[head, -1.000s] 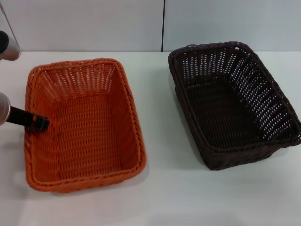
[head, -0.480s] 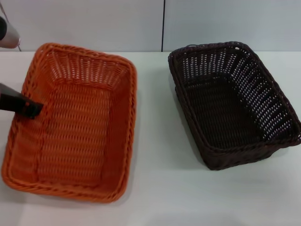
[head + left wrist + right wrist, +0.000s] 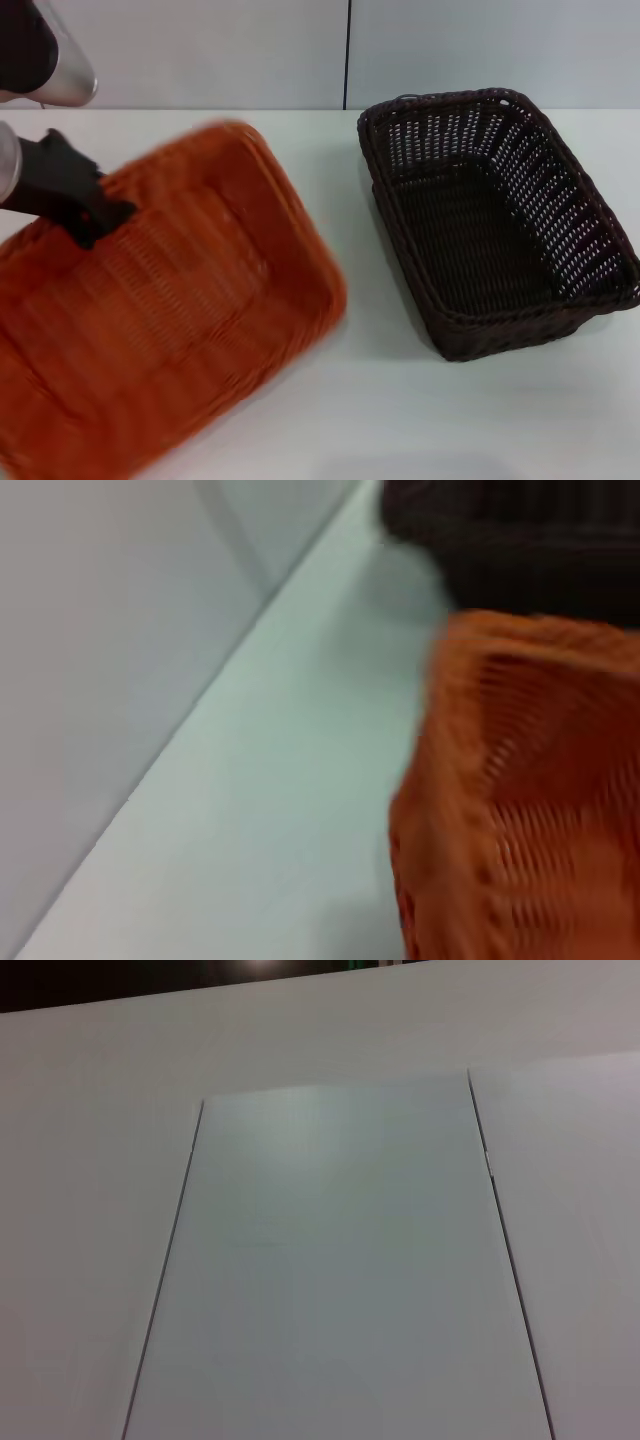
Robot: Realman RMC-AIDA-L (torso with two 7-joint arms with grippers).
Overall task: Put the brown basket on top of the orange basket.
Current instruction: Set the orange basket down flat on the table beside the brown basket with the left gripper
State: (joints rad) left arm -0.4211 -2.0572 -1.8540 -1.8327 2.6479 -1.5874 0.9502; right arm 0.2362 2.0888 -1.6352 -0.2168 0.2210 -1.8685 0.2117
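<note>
On the white bench (image 3: 350,420), the left pincer (image 3: 95,215) gripped the rim of the orange basket (image 3: 170,320), tilted and lifted at the left edge, while the brown basket (image 3: 495,215) sat far right; a weak rim grip could let it slip.

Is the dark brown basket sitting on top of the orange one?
No, in the head view the brown basket sits alone on the table, apart from the orange basket that the left gripper holds by its rim.
</note>
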